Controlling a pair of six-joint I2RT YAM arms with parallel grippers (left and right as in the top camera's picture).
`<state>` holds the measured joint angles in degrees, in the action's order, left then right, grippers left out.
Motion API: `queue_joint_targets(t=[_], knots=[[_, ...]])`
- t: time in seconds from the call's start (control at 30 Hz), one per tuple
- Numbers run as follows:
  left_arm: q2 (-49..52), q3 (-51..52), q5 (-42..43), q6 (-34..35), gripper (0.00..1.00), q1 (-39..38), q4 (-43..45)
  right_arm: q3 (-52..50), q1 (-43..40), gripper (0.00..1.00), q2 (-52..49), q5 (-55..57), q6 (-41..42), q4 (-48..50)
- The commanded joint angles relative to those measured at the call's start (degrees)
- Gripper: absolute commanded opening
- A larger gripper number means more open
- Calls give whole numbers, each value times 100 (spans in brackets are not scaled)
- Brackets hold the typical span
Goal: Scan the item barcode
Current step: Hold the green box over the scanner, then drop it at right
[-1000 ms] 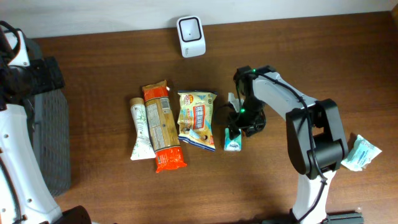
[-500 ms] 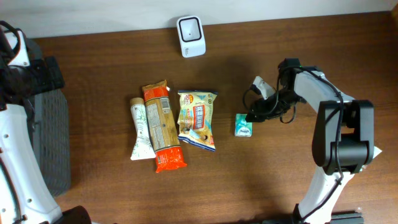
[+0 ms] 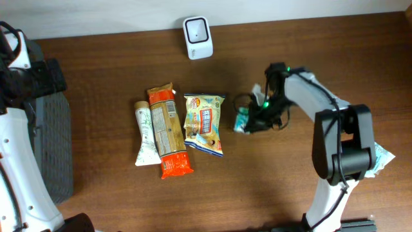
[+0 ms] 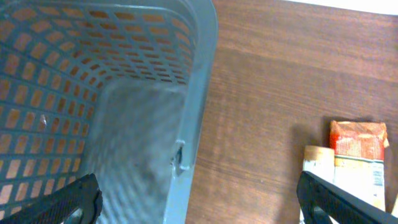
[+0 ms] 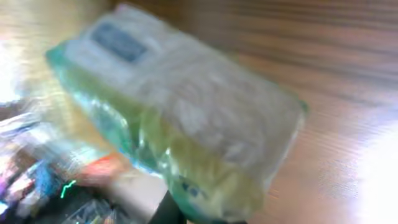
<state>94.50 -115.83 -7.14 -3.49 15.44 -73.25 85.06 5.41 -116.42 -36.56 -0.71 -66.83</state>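
At the far left of the worktop we see a grey basket, with the left arm over it. The left wrist view looks down on the basket's perforated wall and rim. There the left pincer is spread wide, its fingers showing only at the two bottom corners with nothing between them.

Further right, three goods lie side by side. There is a white tube, then a long orange packet touching it, then a yellow snack bag just beside the packet. Near the far edge of the worktop, above the bag in the overhead view, stands the white scanner, well apart from the row.

Right of the snack bag, and close to it, we find the green pack, sitting tilted. The right pincer is pressed together on the pack's right side, pinching it. The right wrist view is blurred, but the pack fills most of it, pale on top and green at the edges, with brown wood behind. We cannot tell whether the pack is clear of the worktop or touching it.

The right arm bends back to its base at the lower right. A pale pack peeks out behind that base at the right edge.
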Motion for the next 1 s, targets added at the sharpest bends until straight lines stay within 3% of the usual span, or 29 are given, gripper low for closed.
queue_joint_targets(t=[0.0, 0.13, 0.23, 0.4, 0.47, 0.5, 0.53, 0.57, 0.6, 0.63, 0.7, 0.73, 0.8, 0.97], knots=[[-61, -31, -22, -72, 99, 11, 9, 1272, -199, 4, 271, -2629, -1794, -721], [-61, -31, -22, -72, 99, 11, 9, 1687, -260, 4, 271, -5163, -2330, -669], [-61, -31, -22, -72, 99, 11, 9, 1954, -249, 4, 271, -5239, -2076, -584], [-61, -31, -22, -72, 99, 11, 7, 3928, 26, 4, 271, -5215, -1480, -579], [-61, -31, -22, -72, 99, 11, 7, 4876, 365, 4, 271, -3982, -940, -426], [-61, -31, -22, -72, 99, 11, 9, 5272, 772, 4, 271, -1869, -706, -446], [-61, -31, -22, -72, 99, 11, 9, 5381, 1051, 4, 271, -507, -658, -437], [-61, -31, -22, -72, 99, 11, 9, 5396, 1589, 4, 258, 2052, -625, -267], [-61, -31, -22, -72, 99, 11, 9, 5383, 2065, 4, 90, 4321, -697, 76], [-61, -31, -22, -72, 99, 11, 9, 5375, 2343, 4, -219, 5858, -1062, 669], [-61, -31, -22, -72, 99, 11, 9, 5375, 2404, 4, -916, 6824, -1934, 2046], [-61, -31, -22, -72, 99, 11, 9, 5375, 2295, 4, -1440, 6924, -2675, 3088], [-61, -31, -22, -72, 99, 11, 9, 5375, 2094, 4, -2166, 6942, -3558, 4242], [-61, -31, -22, -72, 99, 11, 9, 5375, 1821, 4, -3217, 6854, -4354, 6212]])
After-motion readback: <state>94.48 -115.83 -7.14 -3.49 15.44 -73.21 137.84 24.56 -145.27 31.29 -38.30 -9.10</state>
